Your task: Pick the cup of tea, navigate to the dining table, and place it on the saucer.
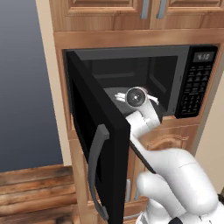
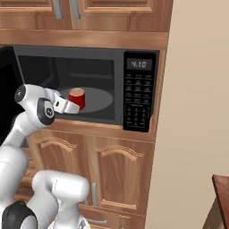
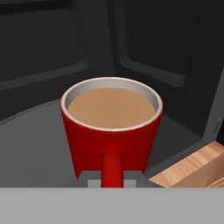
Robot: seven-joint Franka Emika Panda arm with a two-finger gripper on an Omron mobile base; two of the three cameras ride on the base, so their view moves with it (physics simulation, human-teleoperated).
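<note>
The cup of tea (image 3: 111, 131) is a glossy red mug with a pale rim and tan liquid. It sits upright inside the open microwave (image 2: 138, 94), over the grey turntable (image 2: 99, 99). In the right base view the cup of tea (image 2: 77, 97) is near the front middle of the cavity. My gripper (image 3: 111, 180) is shut on the mug's handle, which faces me between the two fingertips. From the right base view the gripper (image 2: 74, 106) reaches into the cavity from the left. The saucer is out of view.
The black microwave door (image 1: 100, 144) hangs wide open on the left, close beside my arm. Wooden cabinets (image 2: 116, 165) sit above and below the microwave. A beige wall (image 2: 197, 112) is on the right. A reddish-brown wooden corner (image 2: 222, 190) shows at the lower right; I cannot tell whether it is the dining table.
</note>
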